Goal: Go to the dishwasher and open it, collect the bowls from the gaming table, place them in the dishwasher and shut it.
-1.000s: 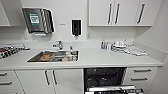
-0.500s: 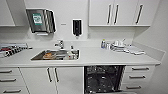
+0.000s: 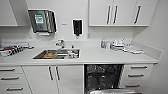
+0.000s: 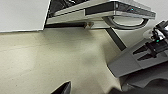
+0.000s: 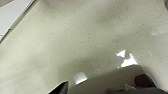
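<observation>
The dishwasher (image 3: 102,77) stands open under the white counter, right of the sink, its dark inside with racks showing. Its lowered door (image 3: 113,92) lies at the picture's lower edge in the head view. In the left wrist view the open door (image 4: 100,11) hangs over the beige floor, with its curved bar handle (image 4: 130,23) at the door's edge. My right wrist view looks at beige floor (image 5: 87,42). The bowls and the gaming table are out of view.
A sink (image 3: 79,53) with a tap and some items in it sits in the counter (image 3: 100,56). Bottles and small things (image 3: 120,46) stand at the counter's right. White drawers (image 3: 136,75) flank the dishwasher; cabinet doors (image 3: 53,78) lie left. My base (image 4: 140,62) is near the door.
The whole head picture has shifted slightly, so the camera moved a little. The dishwasher stays open.
</observation>
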You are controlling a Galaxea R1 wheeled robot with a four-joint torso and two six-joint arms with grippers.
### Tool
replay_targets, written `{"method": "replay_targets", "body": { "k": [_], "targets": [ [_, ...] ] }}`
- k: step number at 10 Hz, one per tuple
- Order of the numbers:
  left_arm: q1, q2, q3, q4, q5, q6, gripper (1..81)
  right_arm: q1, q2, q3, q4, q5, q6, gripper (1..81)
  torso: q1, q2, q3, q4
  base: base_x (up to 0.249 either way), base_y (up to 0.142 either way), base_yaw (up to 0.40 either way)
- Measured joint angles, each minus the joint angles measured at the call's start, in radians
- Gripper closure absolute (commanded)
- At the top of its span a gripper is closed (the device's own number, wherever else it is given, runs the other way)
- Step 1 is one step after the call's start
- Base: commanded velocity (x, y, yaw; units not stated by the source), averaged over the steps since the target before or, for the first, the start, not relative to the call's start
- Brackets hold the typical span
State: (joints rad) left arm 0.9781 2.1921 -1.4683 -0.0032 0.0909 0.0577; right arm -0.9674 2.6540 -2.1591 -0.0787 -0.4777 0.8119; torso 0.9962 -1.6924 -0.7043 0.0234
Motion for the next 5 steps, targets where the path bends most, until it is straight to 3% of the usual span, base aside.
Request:
{"method": "replay_targets", "body": {
  "k": [2,5],
  "targets": [
    [0.033,0.046,-0.041,0.008,-0.013,0.000,1.0,-0.034,-0.003,-0.004,-0.001,0.047,-0.071,1.0,0.000,0.000,0.000,0.000,0.000,0.000,0.000],
    [0.114,0.093,-0.138,0.016,-0.015,0.000,1.0,-0.115,-0.018,-0.006,-0.001,0.159,-0.232,1.0,0.000,0.000,0.000,0.000,0.000,0.000,0.000]
  ]
}}
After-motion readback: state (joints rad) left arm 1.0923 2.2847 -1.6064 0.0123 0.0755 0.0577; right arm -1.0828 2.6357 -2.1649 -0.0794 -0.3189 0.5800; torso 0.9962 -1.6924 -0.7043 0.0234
